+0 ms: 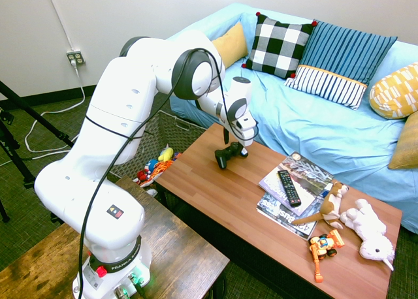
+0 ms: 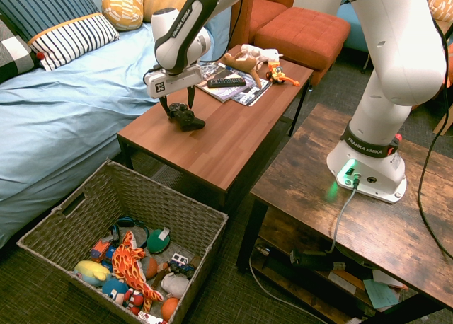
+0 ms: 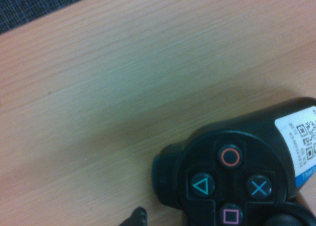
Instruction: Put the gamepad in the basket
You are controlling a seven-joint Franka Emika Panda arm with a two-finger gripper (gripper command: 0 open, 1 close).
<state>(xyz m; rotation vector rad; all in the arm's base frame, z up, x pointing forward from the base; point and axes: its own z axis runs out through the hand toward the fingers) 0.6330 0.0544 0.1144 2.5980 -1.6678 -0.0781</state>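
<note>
The end effector [image 2: 179,100] is hanging right over the gamepad [image 2: 185,116], its fingers spread apart above it, not clamped. The gamepad is sitting on the table [image 2: 219,136], near the end closest to the basket [image 2: 78,209]. The basket is standing on the floor at the gamepad's seven o'clock in the second exterior view.

On the wooden coffee table [image 1: 222,194] I count one black plastic gamepad [image 1: 228,155], one slim black remote [image 1: 289,187], two magazines [image 1: 297,178], two plush animals [image 1: 369,227] and one orange toy car [image 1: 324,245]. On the blue sofa [image 1: 313,126] I count five cushions [image 1: 279,46]. There is one woven wicker basket [image 2: 64,218] holding many small toys [image 2: 131,264].
</note>
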